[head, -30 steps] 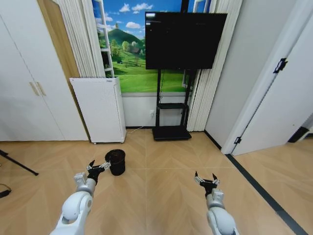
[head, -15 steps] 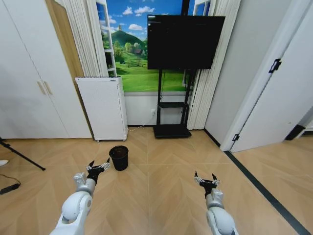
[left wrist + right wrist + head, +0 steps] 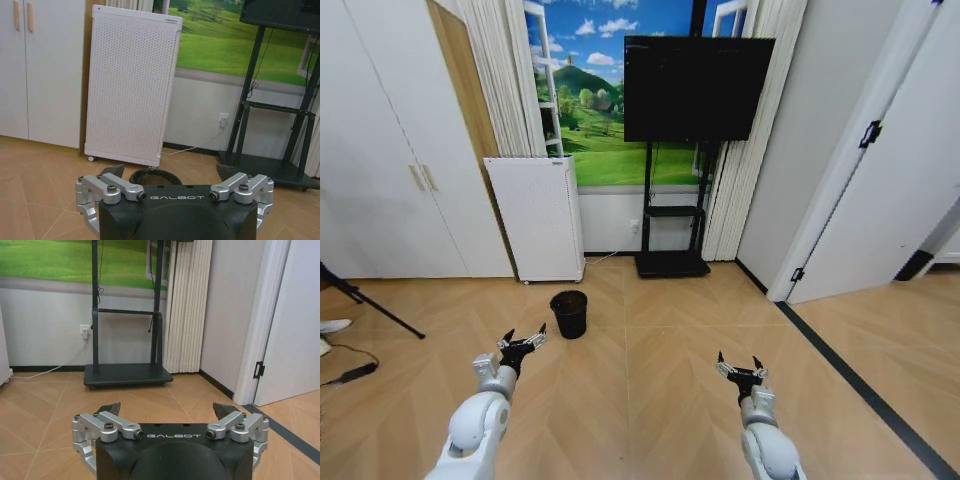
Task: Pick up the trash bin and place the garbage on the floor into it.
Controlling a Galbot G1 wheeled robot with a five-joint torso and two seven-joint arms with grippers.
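Left gripper (image 3: 523, 339): held low at 7 o'clock in the head view, fingers spread wide, nothing between them.
Right gripper (image 3: 739, 367): low at 5 o'clock, fingers likewise splayed and bare.
Trash bin (image 3: 569, 313): upright on the wood floor (image 3: 650, 350), just beyond the left gripper toward 1 o'clock, not touched.
White perforated appliance (image 3: 538, 218): behind the bin at 11 o'clock, against the wall.
TV stand (image 3: 671, 262): farther off, 12 o'clock.

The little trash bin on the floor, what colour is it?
Black. The trash bin shows best in the head view.
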